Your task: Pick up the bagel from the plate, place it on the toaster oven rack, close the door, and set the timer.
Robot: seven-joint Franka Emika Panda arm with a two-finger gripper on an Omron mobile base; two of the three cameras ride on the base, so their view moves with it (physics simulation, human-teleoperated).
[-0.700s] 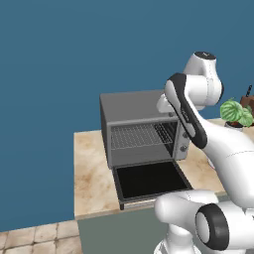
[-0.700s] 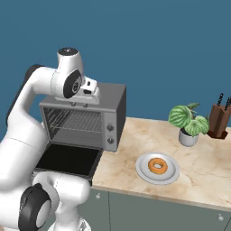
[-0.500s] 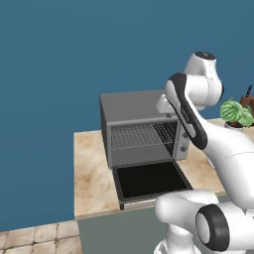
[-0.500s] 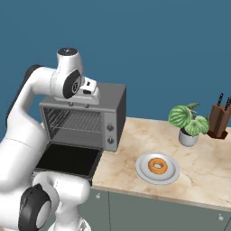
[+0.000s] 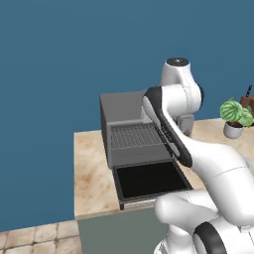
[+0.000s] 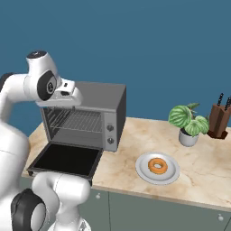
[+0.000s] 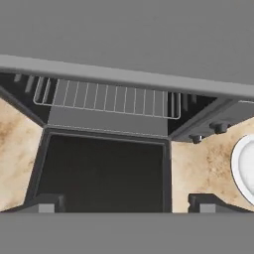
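The bagel [image 6: 158,165], small and orange-brown, lies on the white plate [image 6: 143,170] on the counter, right of the toaster oven [image 6: 97,97]. The oven's door [image 6: 65,159] hangs open and flat, and the wire rack [image 6: 74,121] sits inside the cavity. My gripper [image 7: 126,206] hovers open and empty above the oven's front top edge, far left of the bagel. Looking down, the hand view takes in the rack [image 7: 106,96], the dark door glass [image 7: 101,171] and a sliver of the plate [image 7: 245,168].
A potted plant [image 6: 188,124] and a knife block [image 6: 219,119] stand at the back right of the counter. Small knobs [image 6: 109,134] sit on the oven's right panel. Bare marble counter [image 6: 203,176] stretches around the plate.
The arm has swung to the left, carrying the hand leftward over the oven's front. Oven, plate and bagel have not moved.
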